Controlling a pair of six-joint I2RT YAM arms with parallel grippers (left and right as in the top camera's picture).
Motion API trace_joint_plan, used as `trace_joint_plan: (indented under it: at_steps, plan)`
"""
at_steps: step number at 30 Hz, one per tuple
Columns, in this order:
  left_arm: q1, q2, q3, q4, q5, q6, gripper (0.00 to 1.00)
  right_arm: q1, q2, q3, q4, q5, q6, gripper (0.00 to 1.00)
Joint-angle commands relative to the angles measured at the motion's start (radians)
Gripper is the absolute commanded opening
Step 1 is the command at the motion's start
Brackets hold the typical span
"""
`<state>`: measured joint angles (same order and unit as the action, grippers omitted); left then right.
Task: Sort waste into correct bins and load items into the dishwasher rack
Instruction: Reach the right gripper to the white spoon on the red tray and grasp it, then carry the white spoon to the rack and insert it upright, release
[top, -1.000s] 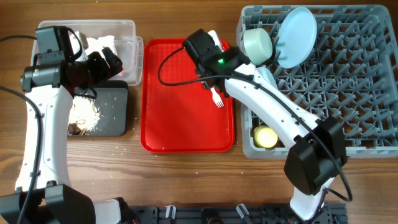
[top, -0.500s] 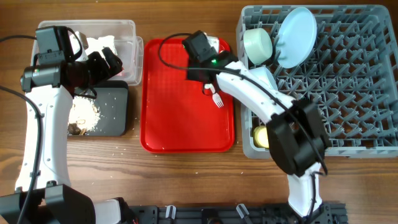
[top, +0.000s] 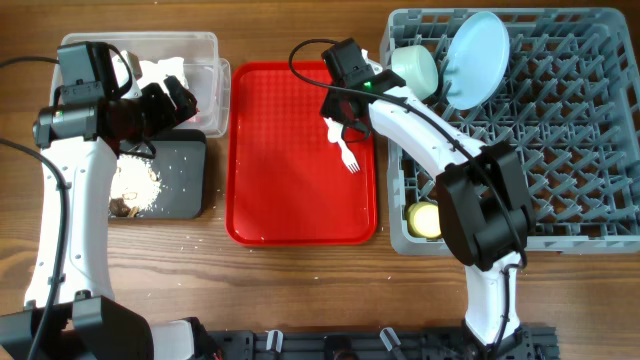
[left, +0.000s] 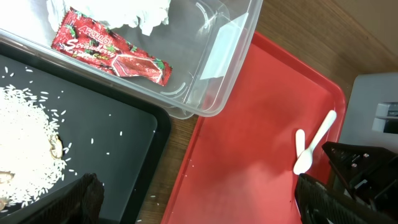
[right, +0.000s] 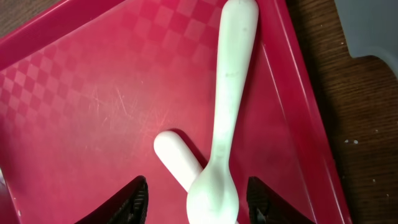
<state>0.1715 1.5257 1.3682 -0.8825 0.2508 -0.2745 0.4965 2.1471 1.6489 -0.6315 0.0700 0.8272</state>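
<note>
Nearest, in the near left corner of the grey dishwasher rack (top: 560, 130), the small yellow cup (top: 428, 219) sits low among the pegs, which probably stop it from rolling. Over on the left of the desk, the black tray (top: 185, 190) holds the crumbly food leftovers (top: 135, 185), kept apart from the dry waste. Between them lies the red serving tray (top: 290, 180), and on its right side the white fork (top: 349, 155) and spoon (right: 225, 124) lie crossed, not yet loaded. The right arm's fingers (right: 134, 199) are spread either side of the spoon's bowl end without touching it, apparently lined up to close across it. The left arm's fingers (left: 84, 199) are spread wide and hold nothing, hanging where the black tray meets the clear tub (top: 205, 45). That tub, further off, contains the crumpled napkin (top: 160, 72) and a red wrapper (left: 109, 56). Farthest, a bowl (top: 415, 72) lies tipped and the plate (top: 475, 60) stands on edge in the rack's far left, propped by pegs, likely for draining.
</note>
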Motion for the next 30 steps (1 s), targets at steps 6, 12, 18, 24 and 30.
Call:
trace_joint_plan:
  at_steps: [6,12,18,24,30]
  plan:
    - [0.005,-0.005,0.012,0.002,-0.010,0.010,1.00,0.004,0.089,0.000,-0.032,0.024,0.021,0.52]
    - [0.005,-0.005,0.012,0.002,-0.010,0.009,1.00,0.014,0.100,0.000,-0.040,0.011,0.021,0.40]
    - [0.005,-0.005,0.012,0.002,-0.010,0.009,1.00,0.022,0.122,-0.001,-0.043,-0.027,0.021,0.21]
    - [0.005,-0.005,0.012,0.002,-0.010,0.010,1.00,0.022,0.117,0.001,-0.042,-0.072,-0.017,0.04]
    - [0.005,-0.005,0.012,0.002,-0.010,0.010,1.00,0.022,0.038,0.042,-0.046,-0.133,-0.257,0.04]
